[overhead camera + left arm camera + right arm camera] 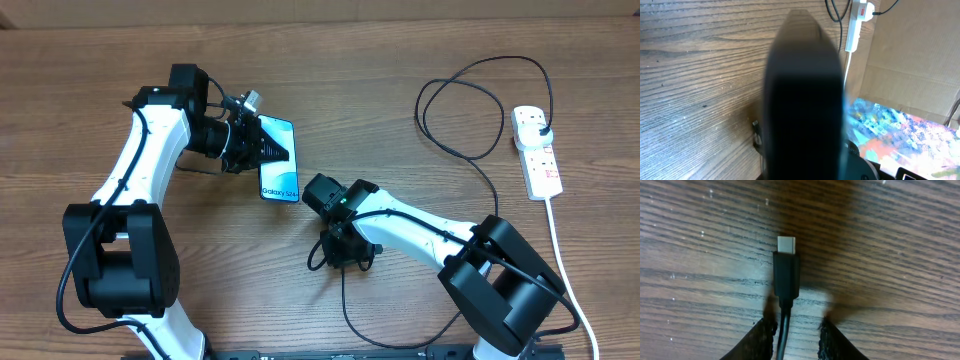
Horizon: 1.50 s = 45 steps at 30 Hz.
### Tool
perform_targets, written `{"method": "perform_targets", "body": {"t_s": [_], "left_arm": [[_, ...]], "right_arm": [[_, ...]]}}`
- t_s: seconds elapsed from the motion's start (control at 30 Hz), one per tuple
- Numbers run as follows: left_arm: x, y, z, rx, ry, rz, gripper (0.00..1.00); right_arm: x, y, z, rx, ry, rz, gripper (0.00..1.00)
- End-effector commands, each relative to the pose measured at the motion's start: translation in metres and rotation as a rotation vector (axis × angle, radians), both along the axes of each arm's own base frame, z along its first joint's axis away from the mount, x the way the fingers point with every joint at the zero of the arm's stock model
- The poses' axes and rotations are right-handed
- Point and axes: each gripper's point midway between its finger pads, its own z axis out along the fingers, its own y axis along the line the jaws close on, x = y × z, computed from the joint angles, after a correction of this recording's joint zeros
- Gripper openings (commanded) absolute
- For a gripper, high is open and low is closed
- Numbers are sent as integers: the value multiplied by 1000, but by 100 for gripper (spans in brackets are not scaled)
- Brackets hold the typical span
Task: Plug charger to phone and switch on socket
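The phone [279, 162], its light screen reading "Galaxy S24" at the near end, is held tilted above the table by my left gripper [256, 148], which is shut on its left edge. A dark blurred shape fills the middle of the left wrist view and hides those jaws. The charger [463, 108] loops as a thin black cable from its plug [540, 127] in the socket [538, 152] down to my right gripper [345, 250]. Its connector tip [786, 245] lies flat on the wood. My right gripper [796, 326] is open, with the cable running between its fingers [764, 335], close to the left one.
The socket's white cord [562, 262] runs down the right side of the table. The socket [856, 19] also shows far off in the left wrist view, next to a cardboard wall [912, 45]. Slack cable [362, 328] curls near the front edge.
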Motion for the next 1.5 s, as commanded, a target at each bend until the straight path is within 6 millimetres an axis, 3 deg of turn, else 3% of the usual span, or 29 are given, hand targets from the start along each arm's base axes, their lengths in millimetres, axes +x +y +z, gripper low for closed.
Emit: {"method": "perform_targets", "body": {"t_s": [0.0,0.13,0.3,0.83,1.1,1.3,1.47], "left_arm": [[3,-1,9,-20,-10,5,4],[4,-1,9,-20,-11,5,5],[4,-1,9,-20,-14,3,5],[2,4,2,31,-2,6,4],[1,4,2,28,1,6,4],[1,4,2,28,1,6,4],[1,4,2,28,2,6,4]], "right_arm": [[6,-18,-6,-88,-6,-59,32],[15,-58,-3,-229,-19,-140,32],[22,-74,-2,-243,-2,-196,33],[34,-67,-5,-213,-44,-294,36],[39,-62,-6,-191,-67,-315,24],[40,-61,-9,-184,-74,-316,25],[41,-63,-10,-190,-81,-316,33]]}}
